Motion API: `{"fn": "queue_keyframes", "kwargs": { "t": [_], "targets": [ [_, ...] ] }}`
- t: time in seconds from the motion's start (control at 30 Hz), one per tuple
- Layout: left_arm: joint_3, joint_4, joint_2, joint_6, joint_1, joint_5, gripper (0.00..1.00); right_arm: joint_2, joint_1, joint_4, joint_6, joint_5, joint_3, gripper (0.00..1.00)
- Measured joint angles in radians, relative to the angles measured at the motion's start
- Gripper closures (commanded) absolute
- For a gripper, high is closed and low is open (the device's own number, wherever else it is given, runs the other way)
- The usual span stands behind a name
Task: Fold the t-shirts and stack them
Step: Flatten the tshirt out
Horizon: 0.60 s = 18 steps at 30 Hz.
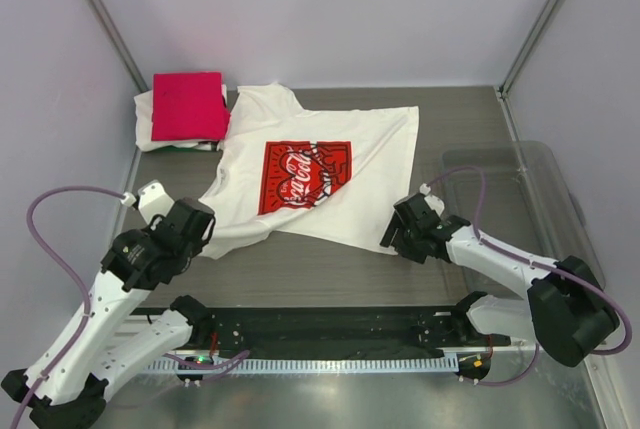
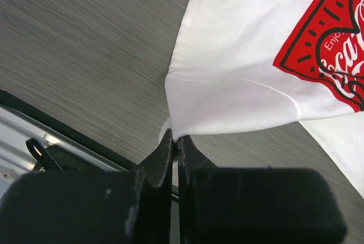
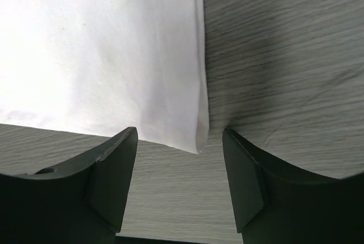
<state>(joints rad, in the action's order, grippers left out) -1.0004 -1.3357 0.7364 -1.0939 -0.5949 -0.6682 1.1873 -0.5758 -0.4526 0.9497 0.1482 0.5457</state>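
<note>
The white Coca-Cola t-shirt point(image 1: 320, 174) lies spread on the grey table, red print up. My left gripper point(image 1: 196, 217) is shut on its near left sleeve corner; in the left wrist view the gripper point(image 2: 176, 140) pinches the white cloth point(image 2: 227, 85). My right gripper point(image 1: 392, 236) is open at the shirt's near right corner; in the right wrist view the gripper point(image 3: 180, 141) straddles that corner point(image 3: 196, 141) without touching it. A folded crimson-pink shirt point(image 1: 188, 105) lies on a folded white shirt point(image 1: 147, 114) at the back left.
A clear plastic tub point(image 1: 530, 199) stands at the right edge of the table. A black mat and rail point(image 1: 320, 334) run along the near edge between the arm bases. Grey walls close in the back and sides.
</note>
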Motion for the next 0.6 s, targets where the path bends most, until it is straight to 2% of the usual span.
{"fn": "queue_keyframes", "kwargs": {
  "t": [0.03,0.13,0.17,0.2,0.23,0.37,0.47,0.6],
  "targets": [
    [0.005,0.000,-0.002,0.000,0.000,0.003,1.00,0.002,0.000,0.013,0.002,-0.006,-0.004,0.37],
    [0.018,0.000,-0.007,0.000,0.000,0.011,1.00,0.011,-0.001,0.051,0.008,-0.024,-0.015,0.57],
    [0.020,0.001,-0.008,0.000,0.000,0.013,1.00,0.013,-0.003,0.064,0.013,-0.030,-0.019,0.72],
    [0.021,0.001,-0.008,0.000,0.000,0.015,1.00,0.015,-0.003,0.072,0.013,-0.034,-0.025,0.81],
    [0.023,0.001,-0.008,0.000,0.000,0.016,1.00,0.018,-0.005,0.082,0.015,-0.040,-0.031,0.96],
    [0.022,0.000,-0.008,0.000,0.000,0.016,1.00,0.017,-0.005,0.084,0.024,-0.048,-0.040,0.99],
    [0.010,-0.005,-0.005,0.002,0.000,0.018,1.00,-0.024,-0.005,0.022,0.020,-0.040,-0.034,0.99],
    [-0.038,-0.009,0.004,0.007,0.000,0.024,1.00,-0.219,-0.006,-0.181,0.005,0.028,0.027,0.99]
  ]
}}
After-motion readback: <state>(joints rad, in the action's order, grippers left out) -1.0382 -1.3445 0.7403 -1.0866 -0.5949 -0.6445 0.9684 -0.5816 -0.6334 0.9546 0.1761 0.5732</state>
